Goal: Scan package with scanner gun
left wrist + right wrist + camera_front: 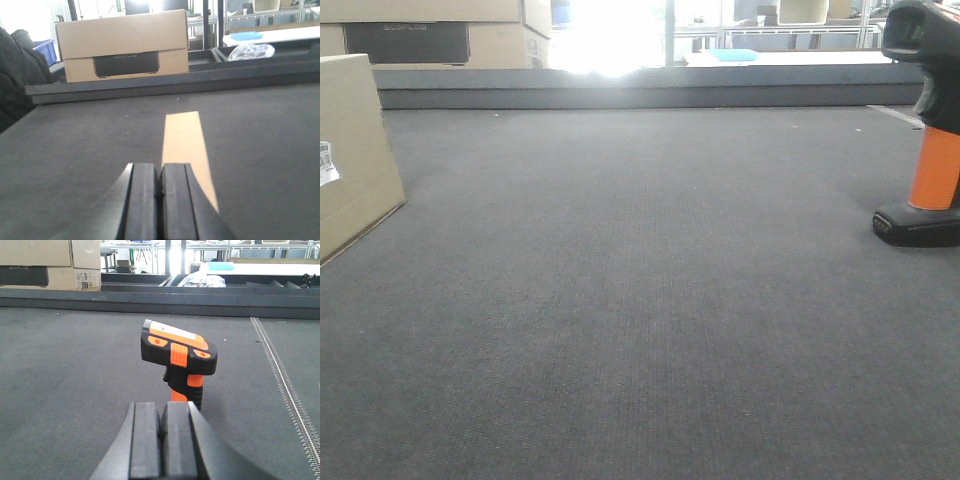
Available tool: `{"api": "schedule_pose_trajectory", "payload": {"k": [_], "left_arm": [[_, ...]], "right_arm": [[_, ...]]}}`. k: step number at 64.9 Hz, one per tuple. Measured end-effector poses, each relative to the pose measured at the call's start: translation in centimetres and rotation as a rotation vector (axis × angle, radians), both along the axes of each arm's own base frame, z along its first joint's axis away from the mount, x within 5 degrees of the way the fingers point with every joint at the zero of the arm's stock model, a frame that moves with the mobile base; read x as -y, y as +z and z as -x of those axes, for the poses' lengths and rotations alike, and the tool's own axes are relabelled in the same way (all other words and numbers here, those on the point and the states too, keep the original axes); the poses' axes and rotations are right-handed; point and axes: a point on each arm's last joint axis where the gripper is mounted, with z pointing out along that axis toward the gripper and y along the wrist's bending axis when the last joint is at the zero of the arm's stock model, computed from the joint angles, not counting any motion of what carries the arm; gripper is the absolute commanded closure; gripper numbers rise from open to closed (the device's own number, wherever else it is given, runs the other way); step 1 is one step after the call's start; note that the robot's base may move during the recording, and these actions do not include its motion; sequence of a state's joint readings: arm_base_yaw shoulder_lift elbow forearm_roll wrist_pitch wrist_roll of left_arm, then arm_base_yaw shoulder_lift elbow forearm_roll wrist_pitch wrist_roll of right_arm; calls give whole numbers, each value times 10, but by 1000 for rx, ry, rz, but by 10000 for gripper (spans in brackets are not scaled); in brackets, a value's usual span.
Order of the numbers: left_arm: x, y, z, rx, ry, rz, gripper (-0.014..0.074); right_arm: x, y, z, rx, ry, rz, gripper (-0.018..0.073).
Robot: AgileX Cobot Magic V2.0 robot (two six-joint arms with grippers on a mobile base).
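A dark grey felt desk [650, 300] filled a bright warehouse; the package [350, 150], white-labelled, sat far left, the scanner gun [179, 357] upright far right; both the left tool [160, 200] and right tool [164, 440] were pressed closed, empty; carton [125, 45] lettering was unreadable.

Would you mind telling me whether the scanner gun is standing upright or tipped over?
Upright. The scanner gun stands on its flat black foot on the grey mat, orange handle rising to the head; the right wrist view shows likewise.

Surface materials
Matt grey carpet-like table covering [640, 300]; matt cardboard package [355, 150]; smooth plastic scanner gun [179, 352] ahead of right gripper [165, 440].
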State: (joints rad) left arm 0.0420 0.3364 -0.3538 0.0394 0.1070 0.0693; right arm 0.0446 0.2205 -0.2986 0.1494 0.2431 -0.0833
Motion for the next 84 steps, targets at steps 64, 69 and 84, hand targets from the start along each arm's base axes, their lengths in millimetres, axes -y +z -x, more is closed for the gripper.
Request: {"api": "schedule_pose_trajectory", "payload": {"k": [64, 69, 84], "left_arm": [[3, -91, 27, 54, -26, 70, 707], [3, -91, 27, 55, -26, 70, 707], [3, -91, 27, 58, -26, 70, 707]], "right_arm": [[0, 0, 0, -2, 0, 0, 717], [0, 0, 0, -2, 0, 0, 717], [0, 0, 0, -2, 0, 0, 717]]}}
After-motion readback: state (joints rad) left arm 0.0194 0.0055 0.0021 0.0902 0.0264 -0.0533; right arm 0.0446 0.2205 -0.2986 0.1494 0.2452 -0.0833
